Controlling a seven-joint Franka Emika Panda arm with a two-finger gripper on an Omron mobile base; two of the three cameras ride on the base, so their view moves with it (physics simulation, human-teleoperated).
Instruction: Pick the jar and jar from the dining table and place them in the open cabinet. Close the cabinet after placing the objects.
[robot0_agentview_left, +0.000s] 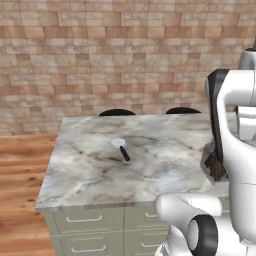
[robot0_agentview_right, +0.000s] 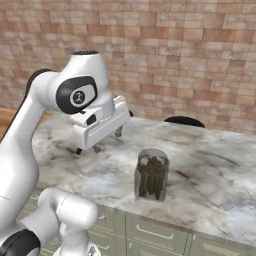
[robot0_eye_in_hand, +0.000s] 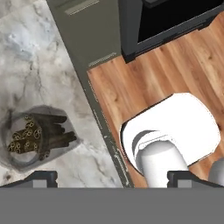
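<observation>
Farthest to the left of the end effector, seen from the left base view, a small white-headed utensil with a black handle (robot0_agentview_left: 121, 147) lies flat on the marble desk (robot0_agentview_left: 90, 165), well apart from the arm. Two dark chair backs (robot0_agentview_left: 116, 112) show past the far edge of the desk, in front of the brick wall (robot0_agentview_left: 100, 55).

The end effector (robot0_agentview_right: 107, 140) hangs over the middle of the desk in the right base view, above the marble and touching nothing. In the hand view its two dark fingertips (robot0_eye_in_hand: 41, 177) stand far apart at the bottom edge, so it is released, with nothing between them.

To the right of the end effector in the right base view and nearer the front edge, a clear glass jar (robot0_agentview_right: 151, 174) with dark brown sticks inside stands upright on the desk. In the hand view the same jar (robot0_eye_in_hand: 37, 138) sits near the left fingertip, close to the desk's edge, with wooden floor (robot0_eye_in_hand: 162, 74) beyond that edge. In the left base view, the arm covers most of the jar (robot0_agentview_left: 214, 162).
</observation>
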